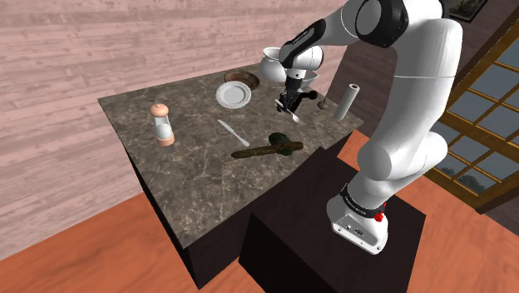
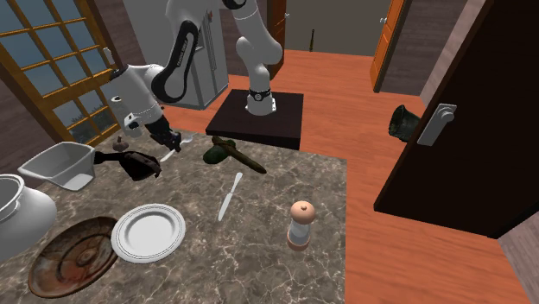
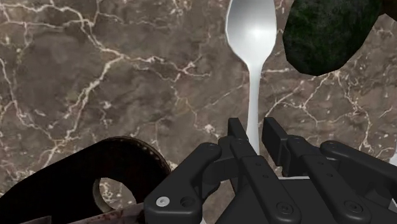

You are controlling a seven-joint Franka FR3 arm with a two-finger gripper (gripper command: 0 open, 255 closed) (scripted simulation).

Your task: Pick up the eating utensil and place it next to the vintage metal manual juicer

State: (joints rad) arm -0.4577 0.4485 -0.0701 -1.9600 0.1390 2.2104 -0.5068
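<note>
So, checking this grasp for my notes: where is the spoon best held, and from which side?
Grip the spoon on its slim straight handle, from above, clamped across the narrow width, as the claw does; the bowl is wide and curved, likely to slip.

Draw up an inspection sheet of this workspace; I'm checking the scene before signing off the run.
Surface: dark marbled table, things spread across it.
Job's things: spoon, clasped by its handle; green-brown long-handled press, likely the juicer, lying near the table's edge.
Clutter: knife, shaker, white plate, rusty plate, white pot, white tub, white roll, black handled object.
Grippers: gripper shut on the spoon, over the table.
Cables: nothing seen.
Surroundings: wooden floor, window.
</note>
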